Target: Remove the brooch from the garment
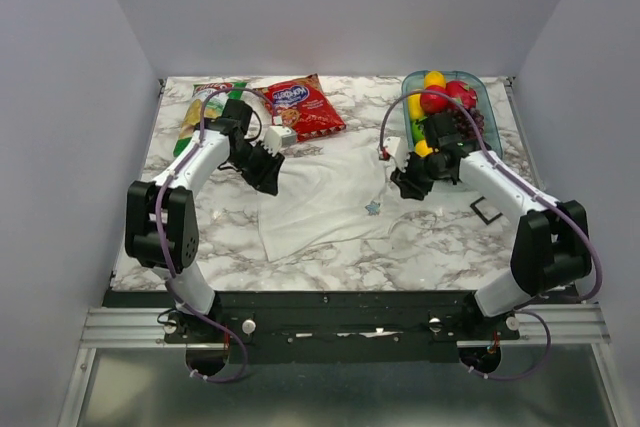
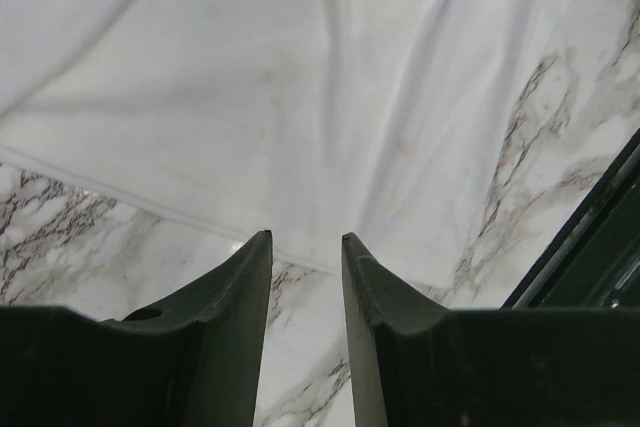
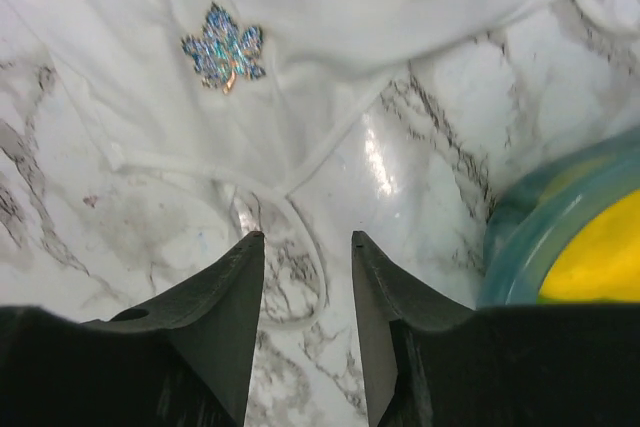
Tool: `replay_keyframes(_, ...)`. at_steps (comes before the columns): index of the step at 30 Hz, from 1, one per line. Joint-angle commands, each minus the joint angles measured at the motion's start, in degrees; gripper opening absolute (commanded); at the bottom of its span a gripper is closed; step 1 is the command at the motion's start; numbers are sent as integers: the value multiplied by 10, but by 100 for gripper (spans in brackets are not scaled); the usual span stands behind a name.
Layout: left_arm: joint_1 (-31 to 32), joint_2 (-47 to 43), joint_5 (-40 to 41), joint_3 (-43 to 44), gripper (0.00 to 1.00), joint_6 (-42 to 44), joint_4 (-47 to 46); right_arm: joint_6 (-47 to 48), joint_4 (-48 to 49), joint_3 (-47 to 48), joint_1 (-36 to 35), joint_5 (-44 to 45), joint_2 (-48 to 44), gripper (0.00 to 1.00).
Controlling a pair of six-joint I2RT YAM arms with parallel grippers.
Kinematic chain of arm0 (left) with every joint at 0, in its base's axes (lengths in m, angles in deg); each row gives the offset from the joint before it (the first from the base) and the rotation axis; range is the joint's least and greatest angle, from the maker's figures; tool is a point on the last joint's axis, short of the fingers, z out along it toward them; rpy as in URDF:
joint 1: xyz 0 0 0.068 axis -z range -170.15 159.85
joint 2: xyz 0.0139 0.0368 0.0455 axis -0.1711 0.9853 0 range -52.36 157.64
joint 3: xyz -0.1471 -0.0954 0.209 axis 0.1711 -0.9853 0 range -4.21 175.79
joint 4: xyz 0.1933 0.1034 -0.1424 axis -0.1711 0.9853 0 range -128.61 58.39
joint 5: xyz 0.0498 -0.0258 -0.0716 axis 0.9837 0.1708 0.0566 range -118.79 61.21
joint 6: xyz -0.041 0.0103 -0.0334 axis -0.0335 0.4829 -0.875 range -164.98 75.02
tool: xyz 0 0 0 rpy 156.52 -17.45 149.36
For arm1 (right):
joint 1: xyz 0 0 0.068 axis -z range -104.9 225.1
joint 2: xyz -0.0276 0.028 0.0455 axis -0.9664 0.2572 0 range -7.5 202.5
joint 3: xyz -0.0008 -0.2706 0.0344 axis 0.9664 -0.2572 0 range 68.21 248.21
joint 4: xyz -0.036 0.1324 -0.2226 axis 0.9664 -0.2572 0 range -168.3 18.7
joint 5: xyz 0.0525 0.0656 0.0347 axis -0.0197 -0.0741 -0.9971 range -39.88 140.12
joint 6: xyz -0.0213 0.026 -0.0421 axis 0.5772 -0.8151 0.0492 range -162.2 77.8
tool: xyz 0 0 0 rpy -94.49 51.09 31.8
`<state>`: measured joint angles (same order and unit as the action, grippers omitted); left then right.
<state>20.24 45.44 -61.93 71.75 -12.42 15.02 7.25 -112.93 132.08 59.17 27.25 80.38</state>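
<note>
White garment [image 1: 320,197] spread on the marble table [image 1: 440,247], the brooch [image 3: 223,47] pinned near its right hem. The right gripper [image 3: 305,235], jaws slightly apart and empty, hangs just beside that hem, likely placed to reach the pin. The left gripper [image 2: 305,237], likewise apart and empty, hovers over the opposite edge, probably to hold the cloth down.

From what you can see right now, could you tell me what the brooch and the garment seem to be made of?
Brooch: likely metal set with glittery blue-silver stones; it sparkles. Garment: soft white fabric, matte, perhaps cotton; it drapes in folds with stitched hems.
</note>
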Motion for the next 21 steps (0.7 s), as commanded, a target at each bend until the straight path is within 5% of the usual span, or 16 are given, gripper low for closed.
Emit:
replay_keyframes(1, 11, 27, -68, 2, 43, -96, -48, -22, 45, 13, -56, -25, 44, 50)
replay_keyframes(9, 11, 50, -54, -47, 43, -137, -72, 17, 174, -16, -118, 24, 91, 56)
replay_keyframes(21, 11, 71, -57, -37, 43, -153, -78, 97, 189, -45, -146, 39, 122, 63)
